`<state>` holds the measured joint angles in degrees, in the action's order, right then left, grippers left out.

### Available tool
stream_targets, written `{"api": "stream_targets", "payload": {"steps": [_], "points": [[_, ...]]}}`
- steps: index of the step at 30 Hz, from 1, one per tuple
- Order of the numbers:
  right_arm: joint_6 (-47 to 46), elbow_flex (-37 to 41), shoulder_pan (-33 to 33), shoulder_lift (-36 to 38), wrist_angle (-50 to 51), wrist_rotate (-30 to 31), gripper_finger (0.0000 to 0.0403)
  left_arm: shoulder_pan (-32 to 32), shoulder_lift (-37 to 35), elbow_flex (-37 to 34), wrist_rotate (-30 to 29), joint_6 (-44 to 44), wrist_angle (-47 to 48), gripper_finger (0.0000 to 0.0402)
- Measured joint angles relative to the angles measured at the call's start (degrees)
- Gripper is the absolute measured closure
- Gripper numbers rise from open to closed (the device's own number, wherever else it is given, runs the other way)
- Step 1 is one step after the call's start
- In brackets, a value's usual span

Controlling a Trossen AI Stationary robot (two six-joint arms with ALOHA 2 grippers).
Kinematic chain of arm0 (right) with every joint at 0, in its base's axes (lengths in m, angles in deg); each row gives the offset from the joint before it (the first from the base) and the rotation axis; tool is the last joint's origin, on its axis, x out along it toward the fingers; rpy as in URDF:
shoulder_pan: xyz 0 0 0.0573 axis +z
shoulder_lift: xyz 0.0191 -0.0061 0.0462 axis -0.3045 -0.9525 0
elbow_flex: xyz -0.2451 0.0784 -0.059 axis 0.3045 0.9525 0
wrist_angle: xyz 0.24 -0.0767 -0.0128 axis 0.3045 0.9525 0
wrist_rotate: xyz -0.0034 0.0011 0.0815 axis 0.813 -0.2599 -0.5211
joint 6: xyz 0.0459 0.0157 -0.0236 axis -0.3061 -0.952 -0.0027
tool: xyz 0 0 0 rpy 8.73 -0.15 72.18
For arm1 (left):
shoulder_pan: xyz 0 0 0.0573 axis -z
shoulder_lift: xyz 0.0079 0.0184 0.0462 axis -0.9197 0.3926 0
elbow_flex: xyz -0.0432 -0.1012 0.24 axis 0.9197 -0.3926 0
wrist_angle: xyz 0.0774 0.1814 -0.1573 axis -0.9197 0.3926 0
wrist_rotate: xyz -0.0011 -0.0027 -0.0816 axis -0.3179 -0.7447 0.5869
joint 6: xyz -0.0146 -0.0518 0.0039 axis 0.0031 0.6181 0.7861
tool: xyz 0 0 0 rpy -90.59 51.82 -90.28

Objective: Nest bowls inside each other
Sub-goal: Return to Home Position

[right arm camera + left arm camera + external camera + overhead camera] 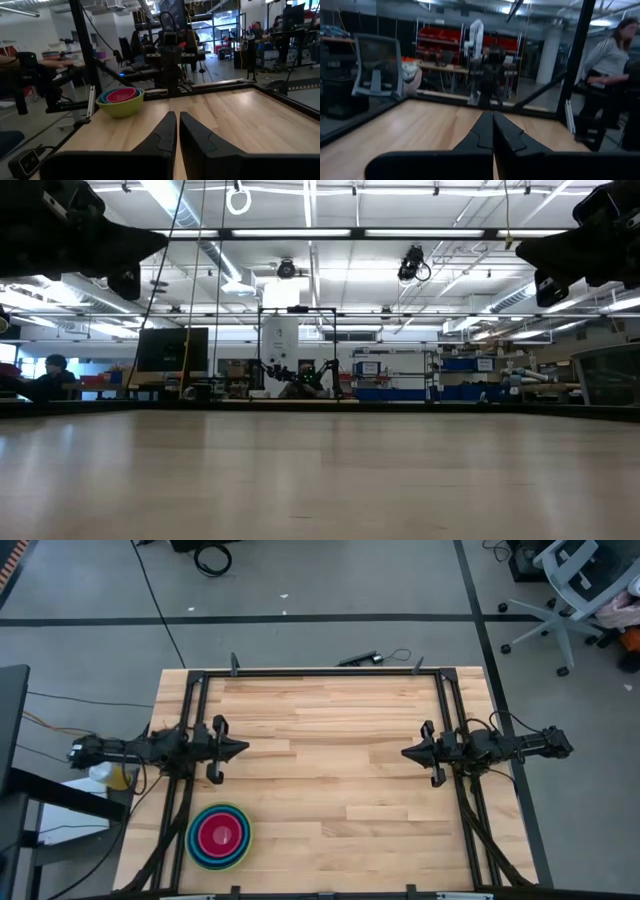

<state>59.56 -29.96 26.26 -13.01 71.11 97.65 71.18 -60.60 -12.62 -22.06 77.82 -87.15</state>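
The bowls [219, 836] sit nested in one stack at the near-left corner of the table [330, 790]. The yellow-green bowl [120, 109] is outermost and the red-magenta bowl [222, 833] innermost, with blue rims showing between them. My left gripper [243, 749] hangs over the table's left side, farther back than the stack and apart from it, fingers pressed together on nothing. My right gripper [405, 753] faces it from the right side, well apart, fingers all but touching and likewise empty.

nested bowls [220, 835] mostly hidden, rims only
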Motion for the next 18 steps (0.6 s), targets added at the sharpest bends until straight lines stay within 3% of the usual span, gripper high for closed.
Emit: {"api": "stream_targets", "payload": {"steps": [6,18], "points": [[0.0,0.0,0.0,0.0,1.8,0.0,0.0374,0.0,-4.7,0.0,0.0,0.0,-0.2,0.0401],[0.0,0.0,0.0,0.0,1.8,0.0,0.0375,1.6,-4.7,0.0,0.0,0.0,-1.6,0.0401]]}}
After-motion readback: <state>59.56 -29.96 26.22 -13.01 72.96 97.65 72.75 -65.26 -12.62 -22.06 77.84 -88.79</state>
